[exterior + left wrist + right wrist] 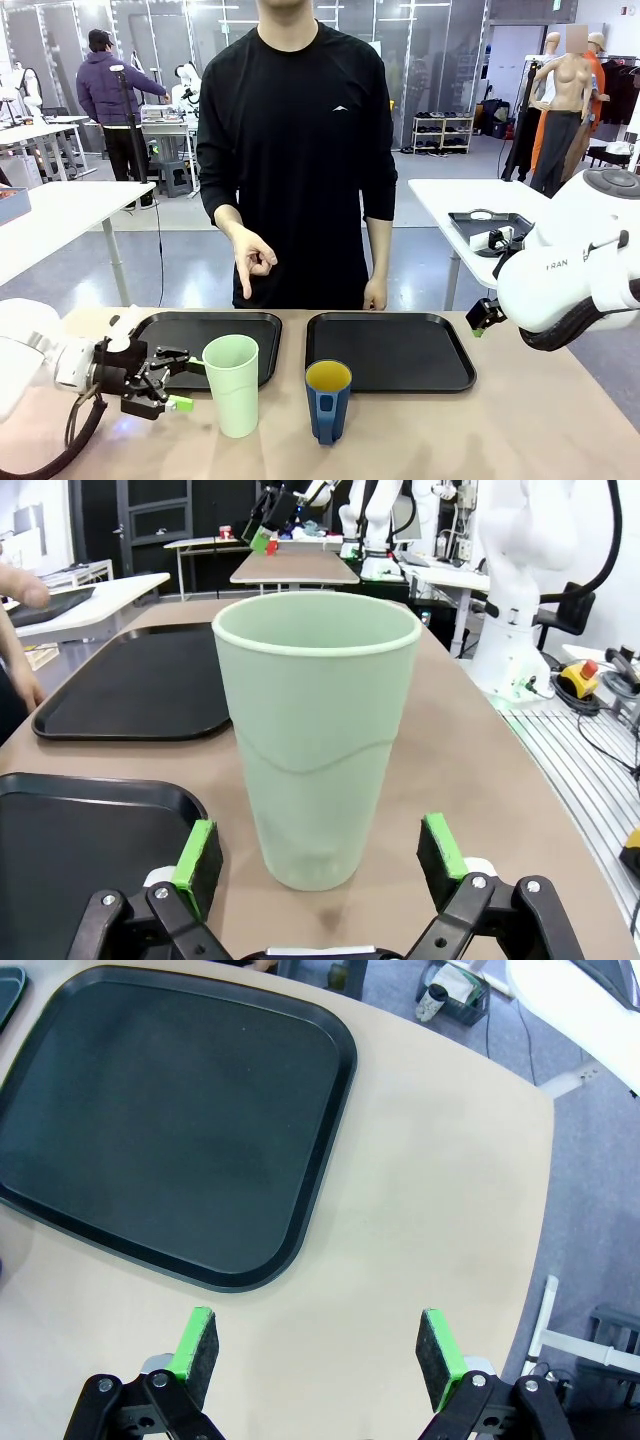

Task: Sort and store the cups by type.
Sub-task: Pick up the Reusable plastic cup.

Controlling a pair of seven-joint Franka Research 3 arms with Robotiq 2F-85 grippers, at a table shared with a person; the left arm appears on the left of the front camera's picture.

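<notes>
Nearest to the robot, the left gripper [183, 383] lies low over the table [520, 420] with its fingers spread wide. They are still just short of the mint-green tumbler [231, 385], and in the left wrist view there is a clear gap between each green pad [195, 852] and the wall of the cup, so they are not touching it. The tumbler stands upright on the table, at about 3 o'clock from this gripper. The dark blue mug [328, 402] (its inside is yellow) stands upright at 3 o'clock from the tumbler, near it but apart.

Behind the cups lie two black trays side by side. The left tray [215, 340] is at 12 o'clock from the tumbler and the right tray [390, 350] is at 1 o'clock from the mug.

The right gripper [318, 1345] hangs above bare table with its fingers wide and nothing between them; the right tray is at 10 o'clock from it.

At the far edge stands a person. One hand [252, 258] points a finger downward above the left tray, and the other hand [375, 293] hangs by the far rim of the right tray.
</notes>
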